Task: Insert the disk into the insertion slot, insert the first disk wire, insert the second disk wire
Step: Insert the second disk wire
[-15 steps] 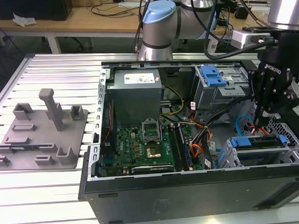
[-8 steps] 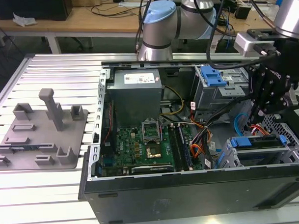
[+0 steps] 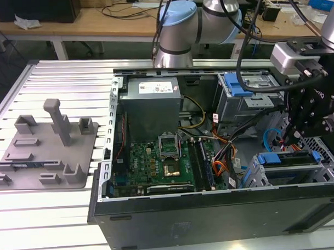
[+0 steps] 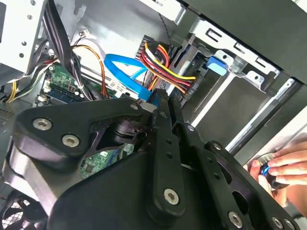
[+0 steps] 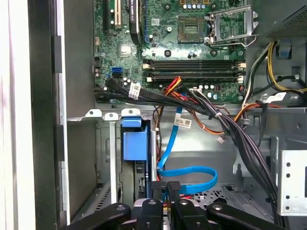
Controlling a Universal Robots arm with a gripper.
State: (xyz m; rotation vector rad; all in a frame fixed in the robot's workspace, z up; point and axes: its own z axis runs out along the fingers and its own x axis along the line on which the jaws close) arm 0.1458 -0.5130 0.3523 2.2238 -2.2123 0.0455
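The disk sits in the insertion slot [image 3: 300, 178] at the exterior view's right, and its blue carrier [image 3: 271, 157] shows at the cage's open end. In the first wrist view the carrier [image 5: 133, 143] lies beside my gripper [image 5: 168, 192]. My gripper [image 3: 291, 136] hangs just above the disk's rear end. Its fingers [image 5: 178, 201] are shut on the black connector of a flat blue disk wire [image 5: 192, 173] that loops back to the motherboard. In the second wrist view, a red, yellow and black wire bundle [image 4: 165, 64] lies just past my fingertips [image 4: 163, 108].
The open computer case [image 3: 214, 211] holds a motherboard [image 3: 163, 163], a power supply [image 3: 152, 101] and a taller bay with a ridged blue tab [image 3: 237, 83]. Thick black cables [image 5: 240, 139] cross beside the slot. A person's hands hold a small object outside the case. A grey fixture [image 3: 47, 145] stands at the exterior view's left.
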